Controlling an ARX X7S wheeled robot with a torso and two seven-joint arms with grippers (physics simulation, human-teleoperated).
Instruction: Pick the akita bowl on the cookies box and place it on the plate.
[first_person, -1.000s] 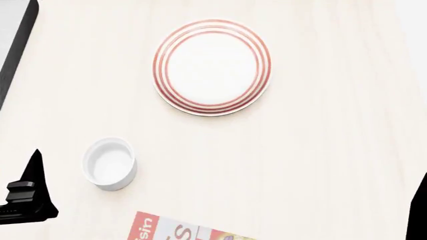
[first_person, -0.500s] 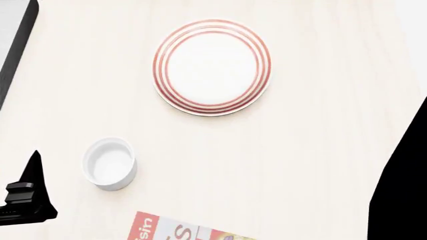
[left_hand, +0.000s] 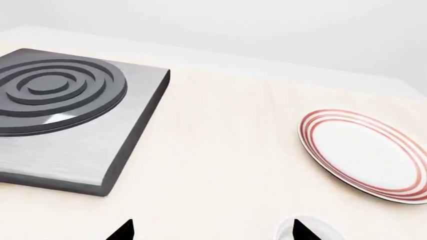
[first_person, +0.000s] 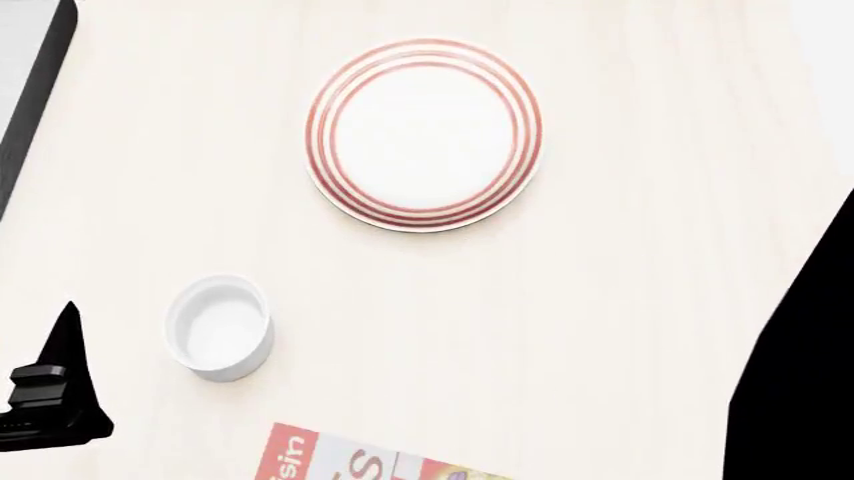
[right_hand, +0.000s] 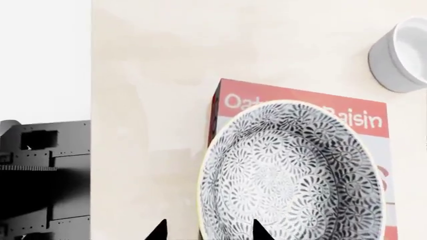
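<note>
R arm lining up on the bowl, nothing lifted yet.

L to R: stove (left_hand: 60, 107) at far L edge, L gripper (left_hand: 210, 231) idle w/ tips wide apart, holding nothing; white cup (first_person: 220, 327); plate (first_person: 423, 134) bare, lots of free table (first_person: 641, 300) around it. Akita bowl (right_hand: 290, 172) sits on cookies box (right_hand: 300, 112), overhanging its edge. R gripper (right_hand: 208, 231) tips straddle the rim, spread, not clamped.

a simulated kitchen: a dark stove (left_hand: 60, 95) with coil rings sits at the left of a pale wooden counter (first_person: 601, 300), with a red-ringed plate (first_person: 424, 135) and cookies box (right_hand: 300, 112).
</note>
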